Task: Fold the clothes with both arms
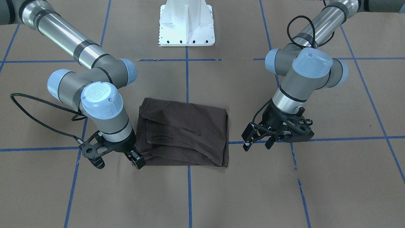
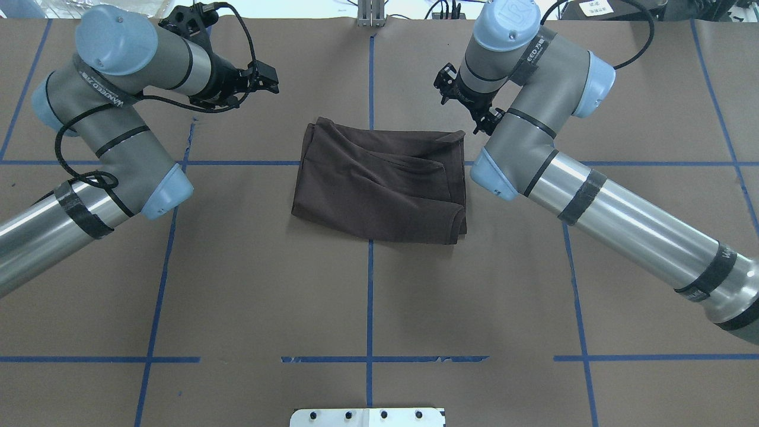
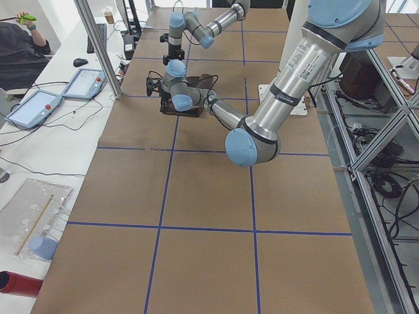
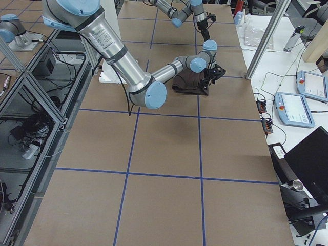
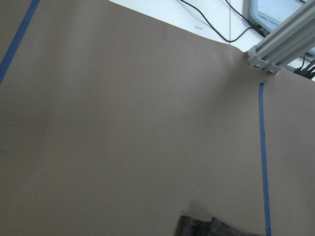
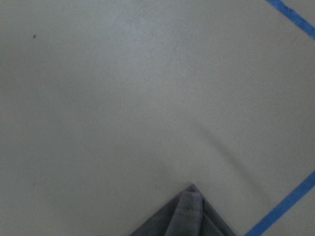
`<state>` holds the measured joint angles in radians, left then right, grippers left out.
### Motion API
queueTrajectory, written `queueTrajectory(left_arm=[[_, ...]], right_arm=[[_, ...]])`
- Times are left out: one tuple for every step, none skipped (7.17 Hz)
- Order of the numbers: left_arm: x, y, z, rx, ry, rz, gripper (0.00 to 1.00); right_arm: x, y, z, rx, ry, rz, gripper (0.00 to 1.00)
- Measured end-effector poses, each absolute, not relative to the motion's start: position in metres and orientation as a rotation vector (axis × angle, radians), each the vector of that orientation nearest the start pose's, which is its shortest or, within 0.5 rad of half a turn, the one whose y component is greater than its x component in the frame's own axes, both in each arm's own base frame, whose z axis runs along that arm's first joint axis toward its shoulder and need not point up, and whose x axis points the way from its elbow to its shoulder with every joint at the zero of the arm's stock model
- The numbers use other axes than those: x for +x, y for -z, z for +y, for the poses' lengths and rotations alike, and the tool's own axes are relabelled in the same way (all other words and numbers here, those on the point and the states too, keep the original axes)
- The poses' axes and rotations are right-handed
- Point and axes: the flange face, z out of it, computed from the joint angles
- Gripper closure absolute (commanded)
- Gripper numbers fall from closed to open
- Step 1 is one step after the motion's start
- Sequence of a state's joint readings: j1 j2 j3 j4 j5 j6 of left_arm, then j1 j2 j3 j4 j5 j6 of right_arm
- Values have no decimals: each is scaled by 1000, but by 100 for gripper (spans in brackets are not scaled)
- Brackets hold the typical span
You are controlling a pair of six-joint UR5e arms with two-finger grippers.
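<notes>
I am watching a brown-papered table (image 1: pixel 332 177) crossed by blue tape lines (image 1: pixel 188 79). The dark brown T-shirt (image 1: pixel 186 133) is lying folded into a rough rectangle at the middle. The left gripper (image 1: pixel 257 146) is holding its fingers spread, near the shirt but clear of it. The right gripper (image 1: pixel 138 161) is sitting at the shirt's corner. It is not pinching the cloth.

left claw (image 1: pixel 257 145) raised, jaws apart | right claw (image 1: pixel 136 161) low, jaws apart
</notes>
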<state>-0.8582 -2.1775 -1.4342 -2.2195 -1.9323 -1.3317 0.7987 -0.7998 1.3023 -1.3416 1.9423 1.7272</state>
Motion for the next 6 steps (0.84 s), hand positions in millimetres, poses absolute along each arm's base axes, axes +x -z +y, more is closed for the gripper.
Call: queueTrajectory(left_arm=[[394, -284, -608, 297, 345, 1119, 9], [390, -285, -610, 295, 347, 1116, 9], [386, -286, -612, 297, 352, 1113, 9], [382, -286, -615, 299, 358, 1111, 9], [379, -286, -616, 296, 360, 1113, 9], [377, -285, -617, 282, 357, 1120, 9]], right_arm=[[-491, -278, -599, -86, -667, -826, 0], [-517, -278, -576, -39, -559, -817, 0], [-535, -278, -561, 22, -446, -804, 0], [-542, -279, -554, 64, -359, -793, 0], [-543, -282, -553, 89, -297, -782, 0], [-541, -287, -554, 104, -256, -771, 0]])
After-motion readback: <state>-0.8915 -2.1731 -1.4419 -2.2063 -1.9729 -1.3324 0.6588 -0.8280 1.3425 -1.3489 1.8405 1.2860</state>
